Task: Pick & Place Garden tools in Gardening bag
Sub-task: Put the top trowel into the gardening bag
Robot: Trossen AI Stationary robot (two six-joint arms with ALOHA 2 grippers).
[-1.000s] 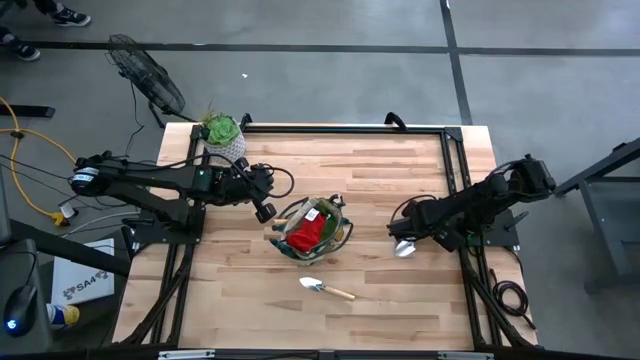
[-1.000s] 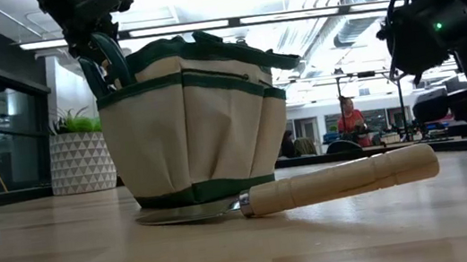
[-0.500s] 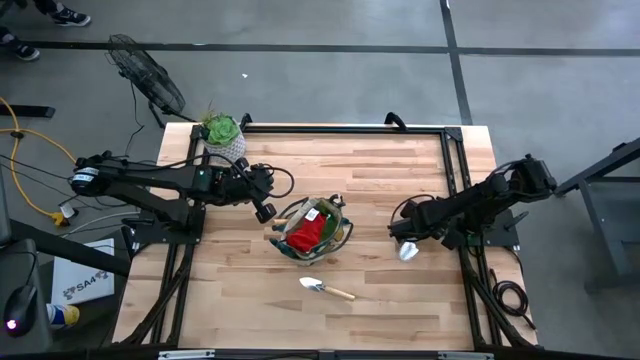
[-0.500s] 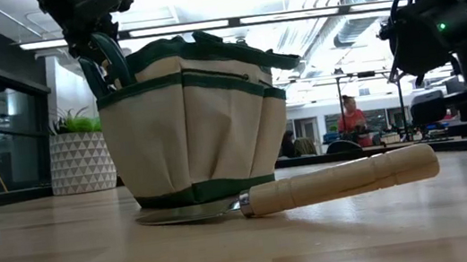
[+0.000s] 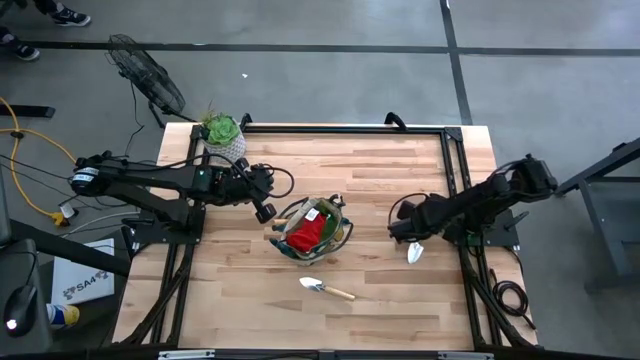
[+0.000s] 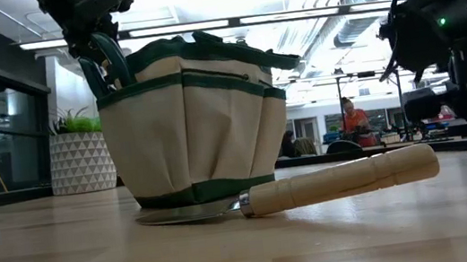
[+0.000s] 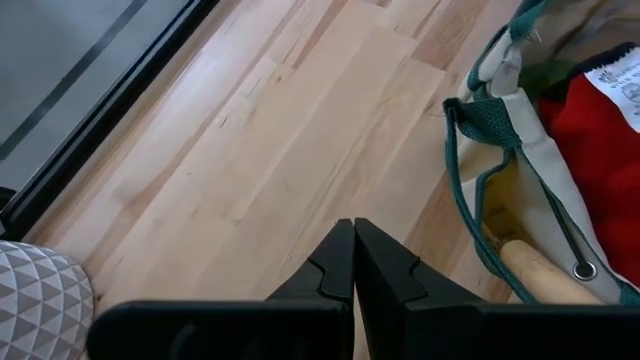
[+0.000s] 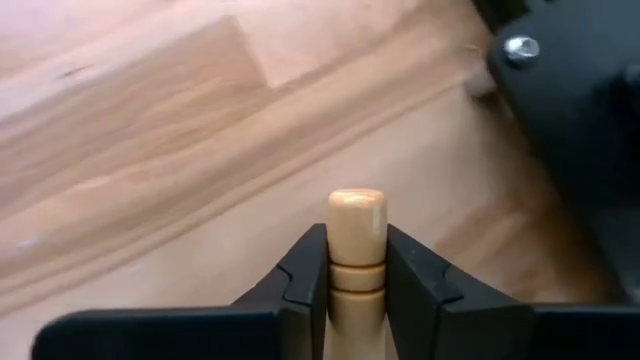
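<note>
The beige gardening bag [image 5: 312, 230] with green trim stands mid-table, with a red cloth piece [image 7: 600, 130] and a wooden handle [image 7: 540, 270] inside. One trowel [image 5: 325, 289] lies flat on the table in front of the bag. My right gripper [image 5: 405, 232] is to the right of the bag and is shut on a second trowel, whose silver blade [image 5: 415, 252] shows below it. My left gripper [image 5: 265, 210] hangs shut just left of the bag, holding nothing. My right gripper pinches the trowel's pale wooden handle [image 8: 356, 215] between its two fingers, close to the rounded free end, which sticks out past the fingertips [image 8: 310, 250]. The fingers slant steeply down and lie along the handle. I cannot tell whether the blade rests on the table.
A green plant in a white pot [image 5: 222, 135] stands at the far left corner. A black frame [image 5: 450, 150] runs along the table's far and right edges. Bare wood lies along the near edge. People show in the room behind the table.
My right gripper has turned at the wrist while staying in place. The trowel's blade has swung with it, a little toward the table's right and near edges. The left arm, the bag and the trowel lying flat on the table are unchanged.
</note>
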